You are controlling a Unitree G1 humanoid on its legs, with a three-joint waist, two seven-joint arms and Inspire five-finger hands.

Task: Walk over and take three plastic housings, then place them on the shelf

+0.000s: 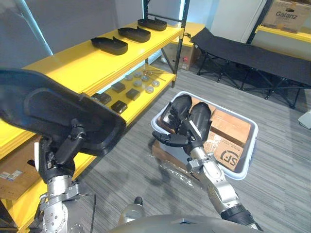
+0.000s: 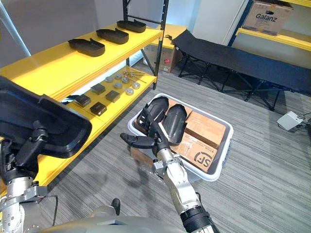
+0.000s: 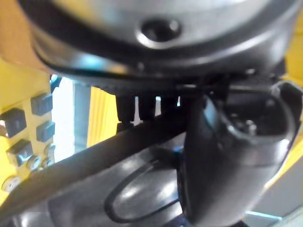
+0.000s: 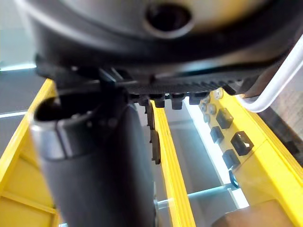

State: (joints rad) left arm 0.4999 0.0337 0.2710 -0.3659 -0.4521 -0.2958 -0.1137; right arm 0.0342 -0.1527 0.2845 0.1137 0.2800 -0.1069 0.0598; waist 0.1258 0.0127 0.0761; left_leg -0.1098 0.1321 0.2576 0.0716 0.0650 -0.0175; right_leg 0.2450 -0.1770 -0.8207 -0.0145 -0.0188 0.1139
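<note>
Lower left, the left hand (image 1: 60, 155) is gripping a housing (image 1: 53, 109) lying crosswise, long axis left-to-right, hollow up. At centre, the right hand (image 1: 177, 139) is hovering open by the bin (image 1: 243, 167).

Six black plastic housings in all: a row of three housings (image 1: 134, 34) on the top board of the yellow shelf (image 1: 73, 65), a pair of housings (image 1: 200, 116) standing side by side in the one white bin (image 1: 251, 148), and one held housing (image 1: 58, 109) gripped by the left hand (image 1: 60, 155). On the shelf's lower board there are four dark square blocks (image 1: 119, 106) and six small round metal pieces (image 1: 149, 90). Two cardboard boxes (image 1: 231, 124) fill the bin's right side. Beyond the bin is one black folding cot (image 1: 252, 53).
</note>
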